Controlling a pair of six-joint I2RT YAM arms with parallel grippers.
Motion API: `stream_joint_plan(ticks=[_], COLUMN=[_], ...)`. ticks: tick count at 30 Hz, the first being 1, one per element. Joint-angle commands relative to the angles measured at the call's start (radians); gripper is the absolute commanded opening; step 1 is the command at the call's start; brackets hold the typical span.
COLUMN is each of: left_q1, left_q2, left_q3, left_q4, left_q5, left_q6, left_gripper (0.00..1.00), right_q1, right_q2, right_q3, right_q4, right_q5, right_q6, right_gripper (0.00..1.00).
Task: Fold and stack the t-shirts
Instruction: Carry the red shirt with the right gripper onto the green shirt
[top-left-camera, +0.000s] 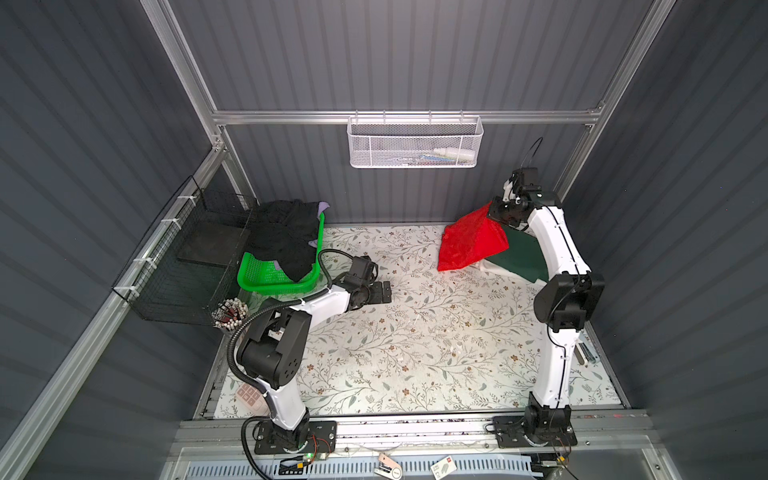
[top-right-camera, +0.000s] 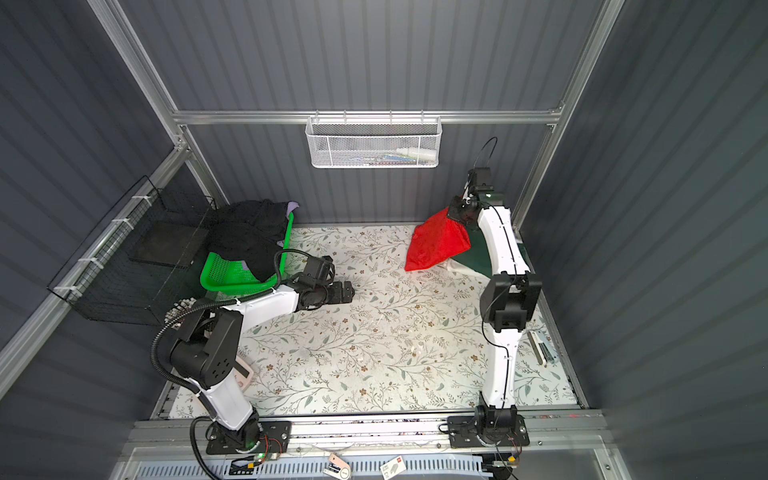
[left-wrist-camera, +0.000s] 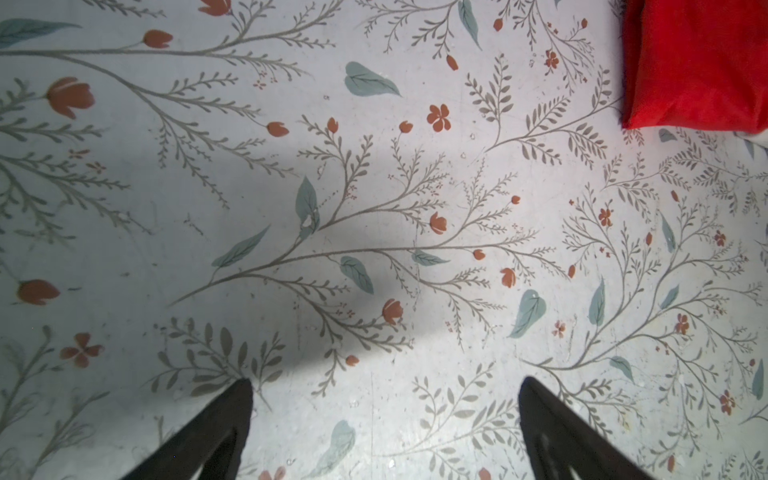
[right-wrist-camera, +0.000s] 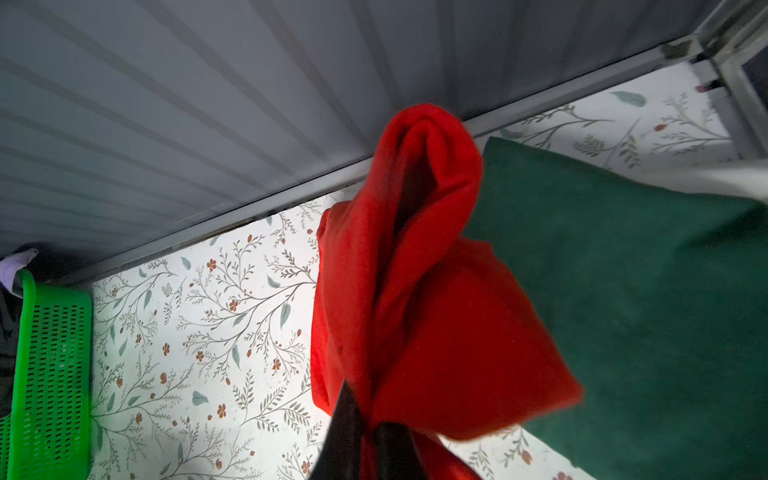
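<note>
Right gripper (right-wrist-camera: 368, 419) clamps the thin bright red shiny t-shirt (top-left-camera: 471, 241), raised at the floral-print table's (top-left-camera: 415, 332) two o'clock, beside the folded dark green cloth t-shirt (top-left-camera: 521, 255). Left gripper (left-wrist-camera: 386, 379), jaws apart and empty, hovers at nine o'clock near the green plastic lattice basket (top-left-camera: 266, 274).

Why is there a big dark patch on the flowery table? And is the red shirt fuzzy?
Left wrist view: the patch on the table is a soft-edged shadow, lying ahead of the open left gripper. Right wrist view: yes, the red t-shirt hangs close to the lens and its edges look smeared. Both top views: even light, nothing blurred.
</note>
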Motion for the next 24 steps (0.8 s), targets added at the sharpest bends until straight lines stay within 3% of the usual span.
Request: stream_joint_plan(ticks=[1, 14, 24], left_q1=[0.007, 0.007, 0.007], left_q2=[-0.016, -0.007, 0.010], left_q3=[-0.009, 0.006, 0.013], left_q4=[0.016, 0.002, 0.007], left_q5=[0.025, 0.042, 0.066], left_q6=[-0.016, -0.016, -0.034], left_gripper=[1.00, 1.00, 1.00], right_q1=[-0.038, -0.181, -0.265], right_q2=[-0.090, -0.274, -0.315], right_q3=[-0.022, -0.346, -0.461], right_q4=[0.031, 0.228, 0.293], right_q5=[0.008, -0.018, -0.015], right_q6=[0.004, 0.073, 0.108], right_gripper=[0.00, 0.00, 0.00])
